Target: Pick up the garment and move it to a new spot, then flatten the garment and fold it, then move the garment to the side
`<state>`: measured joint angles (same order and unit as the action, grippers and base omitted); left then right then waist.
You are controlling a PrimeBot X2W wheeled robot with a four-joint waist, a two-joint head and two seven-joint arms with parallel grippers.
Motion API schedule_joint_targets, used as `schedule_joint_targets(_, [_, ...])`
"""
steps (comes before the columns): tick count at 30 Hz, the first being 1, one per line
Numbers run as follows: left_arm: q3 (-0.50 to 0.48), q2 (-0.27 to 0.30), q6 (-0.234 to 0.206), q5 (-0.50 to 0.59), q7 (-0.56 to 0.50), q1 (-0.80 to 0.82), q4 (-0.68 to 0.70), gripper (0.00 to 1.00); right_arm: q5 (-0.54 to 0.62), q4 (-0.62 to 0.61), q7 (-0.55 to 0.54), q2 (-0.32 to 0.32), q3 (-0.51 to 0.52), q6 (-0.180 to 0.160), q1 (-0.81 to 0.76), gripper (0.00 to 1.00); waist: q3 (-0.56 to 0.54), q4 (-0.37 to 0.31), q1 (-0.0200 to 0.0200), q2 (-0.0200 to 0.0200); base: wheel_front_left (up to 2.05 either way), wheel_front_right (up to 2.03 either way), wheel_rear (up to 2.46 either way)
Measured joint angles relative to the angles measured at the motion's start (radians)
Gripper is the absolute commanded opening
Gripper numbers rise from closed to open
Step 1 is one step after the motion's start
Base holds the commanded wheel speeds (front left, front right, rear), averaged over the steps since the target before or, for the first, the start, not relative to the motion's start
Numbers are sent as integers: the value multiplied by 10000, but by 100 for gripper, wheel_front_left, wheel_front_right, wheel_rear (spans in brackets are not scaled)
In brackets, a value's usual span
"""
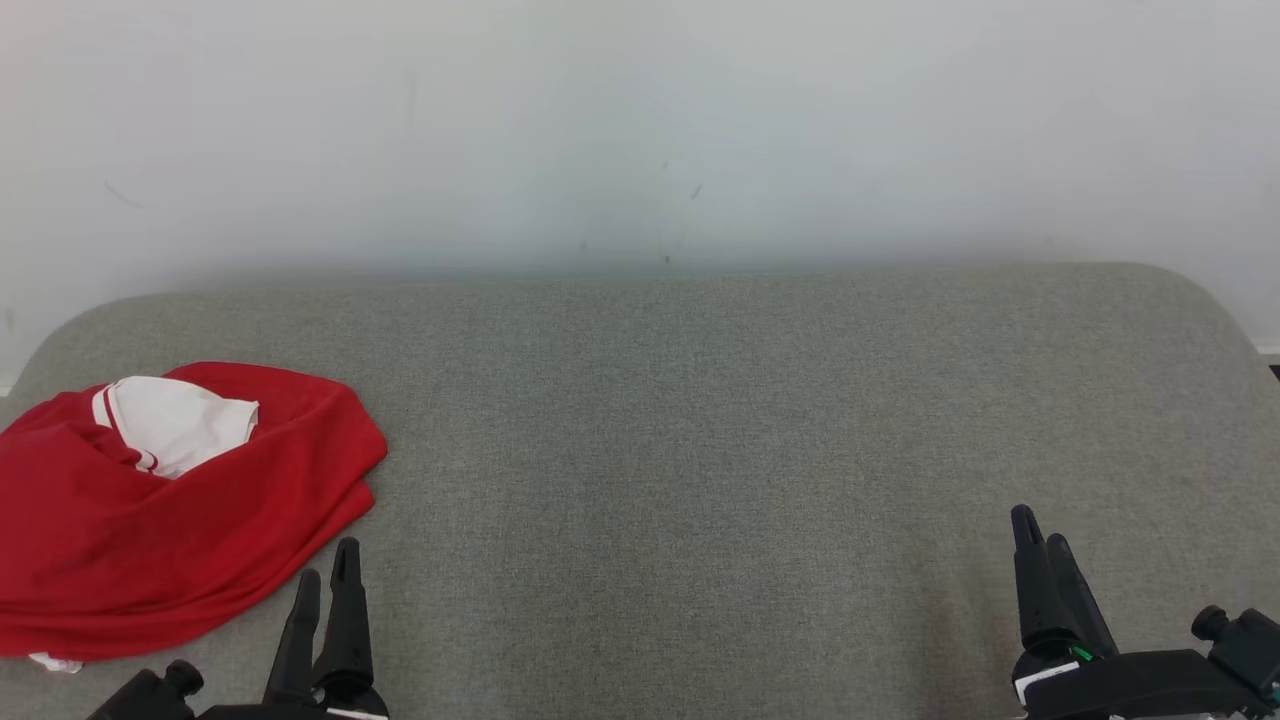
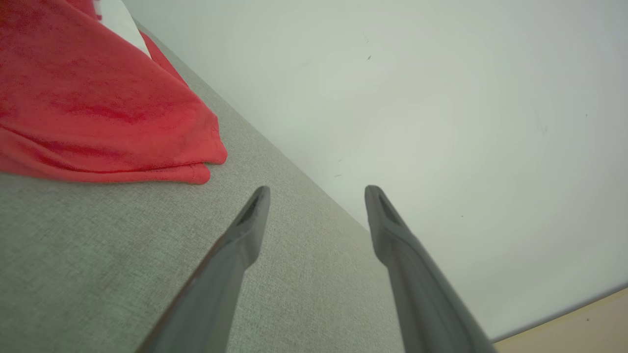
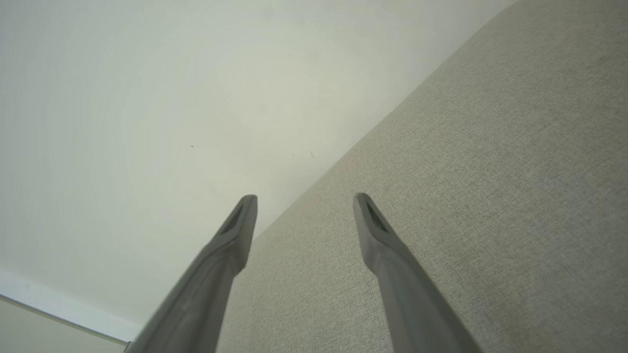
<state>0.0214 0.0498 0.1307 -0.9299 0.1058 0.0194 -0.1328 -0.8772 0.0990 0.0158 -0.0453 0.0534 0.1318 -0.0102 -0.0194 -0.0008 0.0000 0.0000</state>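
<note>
A red garment with a white collar part lies crumpled at the left end of the grey fabric surface. In the left wrist view its red folds fill the upper left corner. My left gripper stands open just right of the garment's near edge, not touching it, with nothing between its fingers. Far off at the lower right, my right gripper hovers over bare fabric; the right wrist view shows it open and holding nothing.
A pale wall rises right behind the surface's far edge. The surface has rounded far corners. A strip of tan floor shows past the wall's base in the left wrist view.
</note>
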Motion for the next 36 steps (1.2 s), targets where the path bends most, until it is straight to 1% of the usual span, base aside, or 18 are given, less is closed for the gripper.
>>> schedule_joint_targets(8, [40,-8,-173,1024,190,2,232,100,1229,-123,305,-52,-357,0,-77,100,-13,-26,0,0,0,0,0])
schedule_joint_targets(9, [40,-8,-173,1024,190,2,232,100,1229,-123,305,-52,-357,0,-77,100,-13,-26,0,0,0,0,0])
schedule_joint_targets(18, [128,-12,-337,2165,422,1,355,100,2376,-401,652,-58,-587,0,-98,100,-26,-65,0,0,0,0,0])
schedule_joint_targets(25, [192,-12,-370,3145,556,6,562,100,3214,-510,907,-56,-600,0,-135,100,-26,-91,1,0,0,0,0])
schedule_joint_targets(36, [286,-10,-483,4334,784,9,665,100,4385,-742,1248,-46,-803,0,-180,100,-29,-134,1,0,0,0,0])
